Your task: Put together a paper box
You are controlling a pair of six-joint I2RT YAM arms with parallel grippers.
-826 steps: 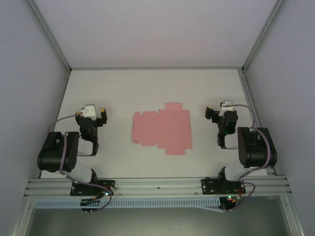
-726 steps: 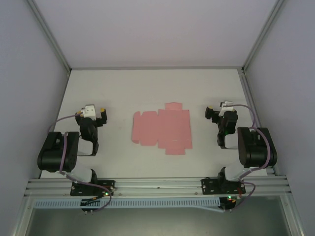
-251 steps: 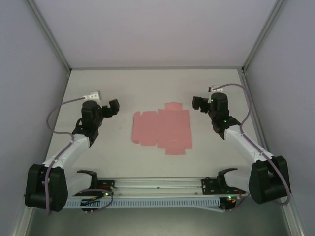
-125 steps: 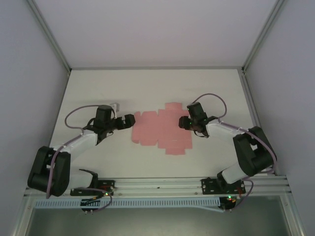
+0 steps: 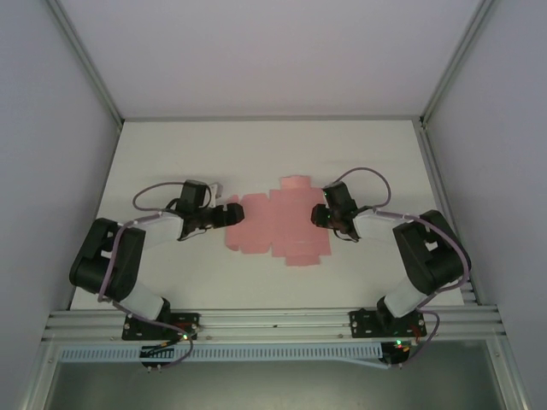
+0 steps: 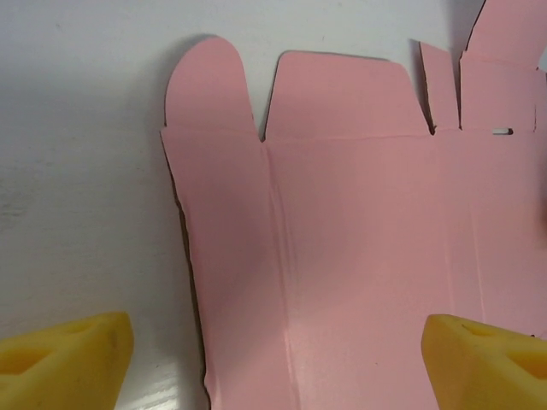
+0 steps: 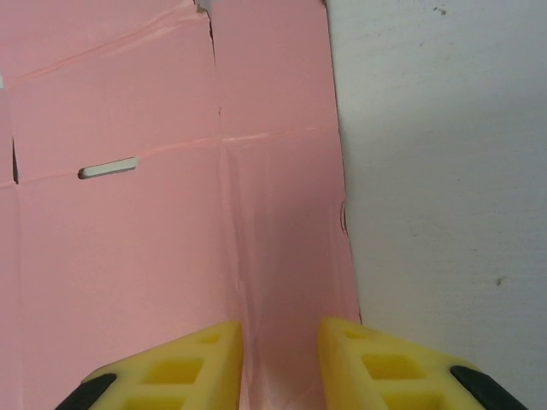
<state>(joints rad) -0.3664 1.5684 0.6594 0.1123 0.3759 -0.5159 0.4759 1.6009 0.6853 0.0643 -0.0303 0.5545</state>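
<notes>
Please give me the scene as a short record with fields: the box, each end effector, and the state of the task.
paper box: flat pink die-cut sheet, unfolded, lying on the white table
left end effector: jaws wide, straddling the sheet's left edge
right end effector: jaws narrow, small gap, over the sheet's right strip; nothing clearly pinched
task state: no flap folded yet

Bright, even overhead light, soft shadows; wrist views blur at near edges.
</notes>
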